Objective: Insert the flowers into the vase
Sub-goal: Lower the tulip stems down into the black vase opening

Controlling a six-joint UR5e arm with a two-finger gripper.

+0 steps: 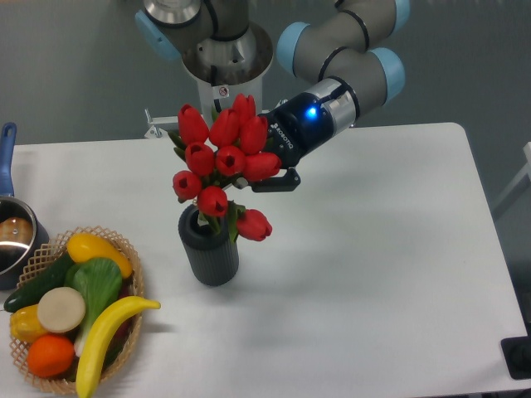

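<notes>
Basket (50,365) foreground; hand (270,174) behind flowers (222,157)

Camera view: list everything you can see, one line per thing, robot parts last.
flowers: one bunch, red buds on green stems, held by the gripper at the vase
vase: one, dark grey, left of table centre
wicker basket: one, tan, front left corner, filled with toy produce
banana: one, yellow, on the basket's front
saucepan: one, metal with blue handle, left edge
table: one, white
arm: one, grey with blue joints, reaching from the back
gripper: one, black, behind the flowers, fingers partly hidden
</notes>
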